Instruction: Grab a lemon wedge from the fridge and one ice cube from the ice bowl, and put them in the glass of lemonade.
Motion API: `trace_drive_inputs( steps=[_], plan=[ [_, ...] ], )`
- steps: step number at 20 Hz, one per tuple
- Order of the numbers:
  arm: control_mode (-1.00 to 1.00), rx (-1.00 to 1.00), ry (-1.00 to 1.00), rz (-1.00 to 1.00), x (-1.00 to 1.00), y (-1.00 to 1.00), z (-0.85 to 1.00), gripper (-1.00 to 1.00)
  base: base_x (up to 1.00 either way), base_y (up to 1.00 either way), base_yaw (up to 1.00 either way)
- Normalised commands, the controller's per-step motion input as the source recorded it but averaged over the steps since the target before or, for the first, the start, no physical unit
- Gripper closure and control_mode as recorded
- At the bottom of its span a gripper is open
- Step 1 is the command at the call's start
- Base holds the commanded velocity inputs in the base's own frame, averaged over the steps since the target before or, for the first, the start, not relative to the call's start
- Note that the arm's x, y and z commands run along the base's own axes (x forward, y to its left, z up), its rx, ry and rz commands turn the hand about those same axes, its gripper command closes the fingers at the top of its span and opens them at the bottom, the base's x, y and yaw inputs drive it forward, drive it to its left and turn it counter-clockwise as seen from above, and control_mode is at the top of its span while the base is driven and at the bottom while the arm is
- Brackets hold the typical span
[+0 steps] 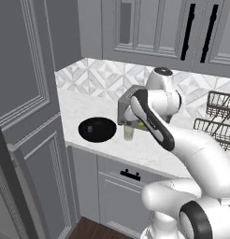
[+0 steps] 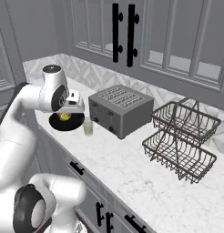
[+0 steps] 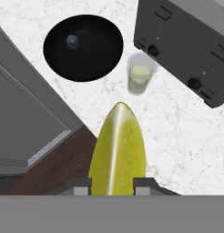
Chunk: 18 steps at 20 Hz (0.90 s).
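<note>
My gripper (image 3: 111,184) is shut on the lemon wedge (image 3: 118,148), a yellow-green slice that stands up between the fingertips. It hangs above the counter's front edge, short of the glass of lemonade (image 3: 141,75). In the base views the gripper (image 2: 68,111) hovers with the lemon wedge (image 2: 64,116) short of the black ice bowl (image 2: 73,124). The glass (image 2: 88,126) stands just right of it. The ice bowl (image 3: 83,48) holds one ice cube (image 3: 72,42). The bowl (image 1: 97,129) and the glass (image 1: 129,132) sit side by side. The fridge is out of view.
A silver toaster (image 2: 120,109) stands right behind the glass. A two-tier wire basket rack (image 2: 182,136) is further right on the white marble counter (image 2: 132,168). A tall grey panelled cabinet (image 1: 28,116) bounds the counter on the left, with wall cabinets (image 1: 149,28) overhead.
</note>
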Motion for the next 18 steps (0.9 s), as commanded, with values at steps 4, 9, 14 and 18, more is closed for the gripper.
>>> trace_drive_inputs(
  steps=[4, 9, 14, 18],
  plan=[
    [-1.0, -0.03, 0.0, -0.02, 0.6, -0.01, -0.18, 1.0, 0.0, 0.0, 0.0],
    [-1.0, -0.02, 0.0, 0.0, 0.74, 0.0, -0.04, 1.0, 0.0, 0.0, 0.0],
    [-1.0, 0.0, -0.02, 0.0, 0.47, 0.0, -0.1, 1.0, 0.0, 0.0, 0.0],
    [-1.0, 0.0, 0.0, -0.01, 0.04, -0.01, -0.36, 1.0, 0.0, 0.0, 0.0]
  ],
)
